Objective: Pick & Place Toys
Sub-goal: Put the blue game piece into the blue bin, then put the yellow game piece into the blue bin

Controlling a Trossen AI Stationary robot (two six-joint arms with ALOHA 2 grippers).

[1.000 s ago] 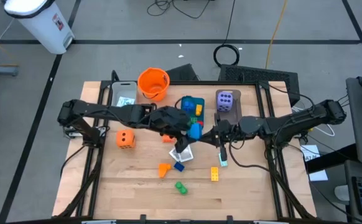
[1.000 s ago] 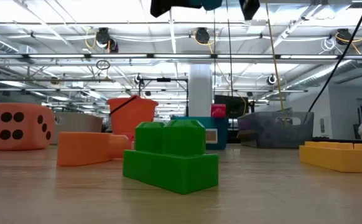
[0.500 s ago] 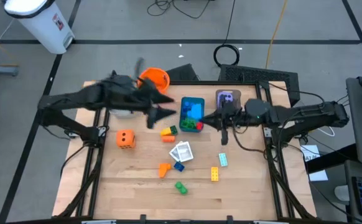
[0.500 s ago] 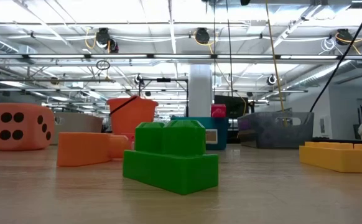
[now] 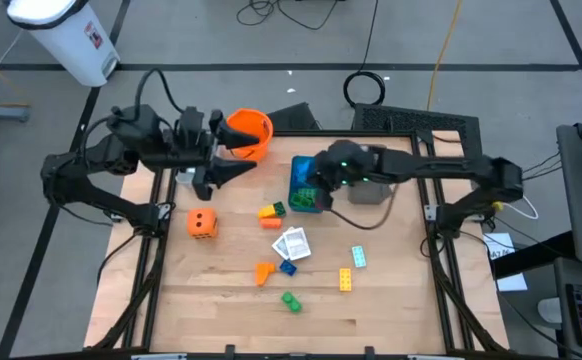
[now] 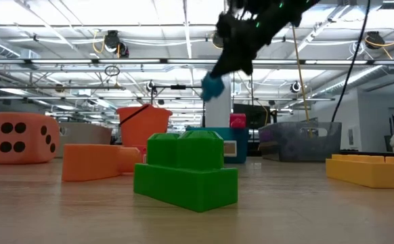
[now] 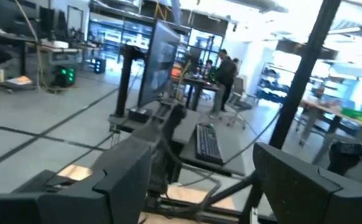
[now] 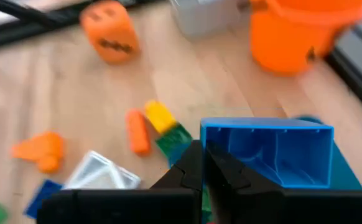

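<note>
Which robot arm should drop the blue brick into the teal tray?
The right one. The right gripper already pinches the blue brick just above the teal tray. The left gripper is open and empty, up by the orange bucket.

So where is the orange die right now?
In the high view the orange die sits on the table's left side, apart from the other toys, below the grey tray and left of the yellow brick.

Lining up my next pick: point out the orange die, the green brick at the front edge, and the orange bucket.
orange die (image 5: 201,223): high view, middle of its dotted top face.
green brick (image 6: 185,173): low view, middle of its near side.
orange bucket (image 5: 247,134): high view, inside its open mouth.
</note>
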